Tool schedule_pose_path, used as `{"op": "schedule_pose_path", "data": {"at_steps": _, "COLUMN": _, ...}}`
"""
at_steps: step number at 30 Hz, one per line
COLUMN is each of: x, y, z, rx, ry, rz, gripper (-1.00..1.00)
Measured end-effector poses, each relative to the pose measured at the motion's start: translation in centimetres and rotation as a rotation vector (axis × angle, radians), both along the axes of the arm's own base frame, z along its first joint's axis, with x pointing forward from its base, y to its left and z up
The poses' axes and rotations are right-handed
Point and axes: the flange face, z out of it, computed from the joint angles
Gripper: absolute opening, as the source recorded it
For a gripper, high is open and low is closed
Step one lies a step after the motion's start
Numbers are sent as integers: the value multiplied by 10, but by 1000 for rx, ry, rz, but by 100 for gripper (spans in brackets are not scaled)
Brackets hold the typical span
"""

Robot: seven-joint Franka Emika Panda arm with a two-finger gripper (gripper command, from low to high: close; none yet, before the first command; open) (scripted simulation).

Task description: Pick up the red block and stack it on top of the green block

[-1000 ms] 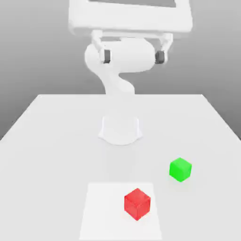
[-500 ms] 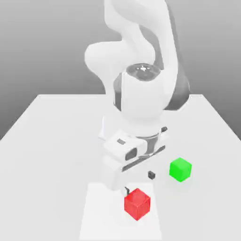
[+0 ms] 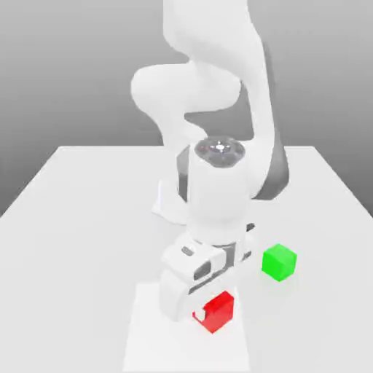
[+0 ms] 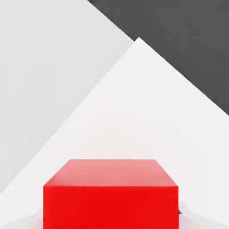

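Two blocks are sitting on the white surface. The fingers are clenching the red block on a pale square mat. Grasping step seems underway; next, lifting and carrying toward the green block nearby, on the exterior view's right.

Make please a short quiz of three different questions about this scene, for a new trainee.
1. True or false: the red block already sits on top of the green block.
2. In the exterior view, the green block lies to which side of the red one? A) left B) right
3. Fill in: the gripper is down at the ____ block.

Key: 1 false, both blocks are apart on the table. 2 B. 3 red.
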Motion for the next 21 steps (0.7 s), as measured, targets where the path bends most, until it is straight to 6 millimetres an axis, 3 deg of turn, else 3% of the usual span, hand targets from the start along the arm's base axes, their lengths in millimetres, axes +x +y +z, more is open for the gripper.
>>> {"op": "schedule_pose_path", "data": {"at_steps": 1, "x": -3, "y": 5, "z": 9, "rx": 3, "ry": 0, "rz": 8, "gripper": -100}}
{"op": "schedule_pose_path", "data": {"at_steps": 3, "x": -21, "y": 40, "z": 22, "rx": 18, "ry": 4, "rz": 68, "gripper": -100}}
{"op": "schedule_pose_path", "data": {"at_steps": 5, "x": -46, "y": 77, "z": 31, "rx": 31, "ry": 7, "rz": 137, "gripper": -100}}
{"op": "schedule_pose_path", "data": {"at_steps": 11, "x": -129, "y": 138, "z": 50, "rx": 22, "ry": 7, "rz": 287, "gripper": -100}}
{"op": "schedule_pose_path", "data": {"at_steps": 14, "x": -158, "y": 152, "z": 44, "rx": 2, "ry": 1, "rz": 342, "gripper": -100}}
{"op": "schedule_pose_path", "data": {"at_steps": 21, "x": -162, "y": 153, "z": -8, "rx": -3, "ry": -1, "rz": 348, "gripper": -100}}
